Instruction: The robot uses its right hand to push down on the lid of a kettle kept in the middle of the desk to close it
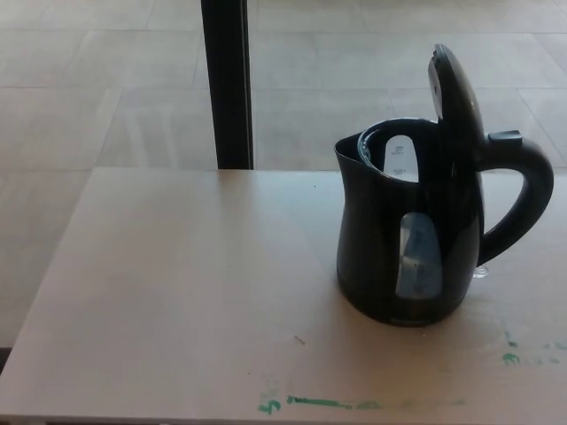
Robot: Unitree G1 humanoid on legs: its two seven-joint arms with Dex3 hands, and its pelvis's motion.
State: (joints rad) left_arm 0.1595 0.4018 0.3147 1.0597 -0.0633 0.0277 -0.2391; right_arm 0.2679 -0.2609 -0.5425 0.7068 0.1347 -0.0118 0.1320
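A black electric kettle (403, 239) stands upright on the light wooden desk (177, 283), right of the middle. Its lid (454, 88) is swung up and stands nearly vertical above the open mouth. The handle (523, 199) points to the right and the spout to the left. A clear water window shows on the kettle's front. Neither of my hands shows in the head view.
A black vertical post (228, 84) rises behind the desk's far edge. Green paint marks (319, 403) run along the desk's near edge. Beyond the desk lies a tiled floor (89, 88).
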